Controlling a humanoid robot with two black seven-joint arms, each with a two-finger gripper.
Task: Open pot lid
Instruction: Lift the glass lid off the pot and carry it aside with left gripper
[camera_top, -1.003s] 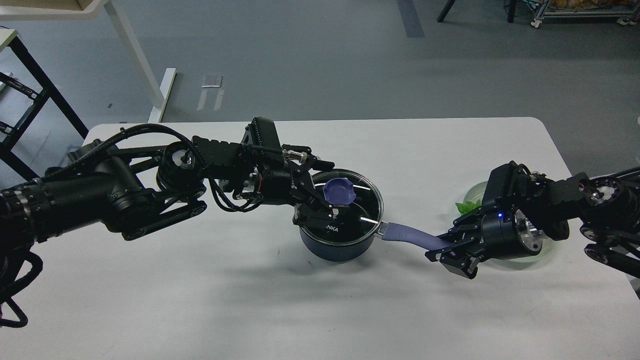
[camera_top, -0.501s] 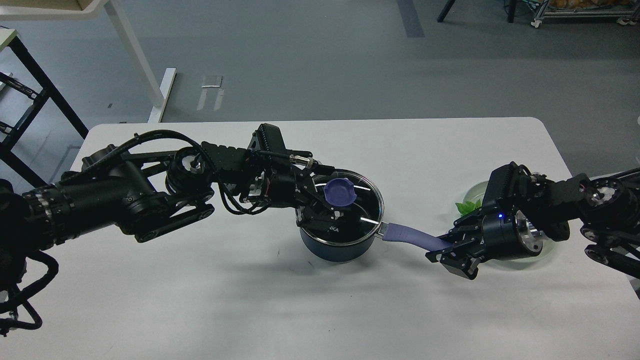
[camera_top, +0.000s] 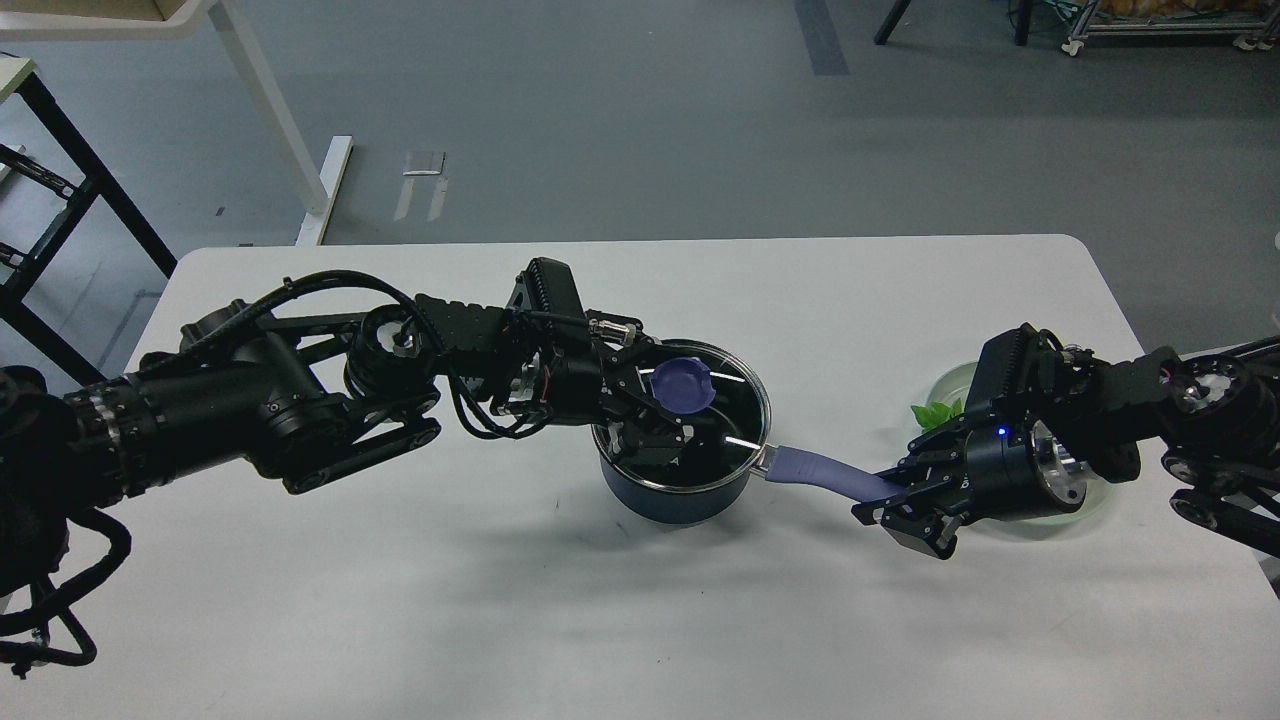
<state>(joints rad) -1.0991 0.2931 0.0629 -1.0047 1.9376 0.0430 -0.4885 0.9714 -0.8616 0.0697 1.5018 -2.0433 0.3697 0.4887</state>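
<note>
Pot (camera_top: 672, 492): we see a dark blue pot near the middle of the white tabletop (camera_top: 400, 600), its glass lid (camera_top: 730, 420) on.
Lid knob (camera_top: 681, 385): purple, at the lid's centre.
Left pincer (camera_top: 668, 425): ours reaches in from the left over the lid, right at the knob; its dark fingers are part-open, but we cannot tell whether it grips.
Pot handle (camera_top: 830, 474): purple, pointing right.
Right pincer (camera_top: 893, 508): closed around the handle's right end.
Green plate (camera_top: 945, 385): far right, partly behind our right arm.
</note>
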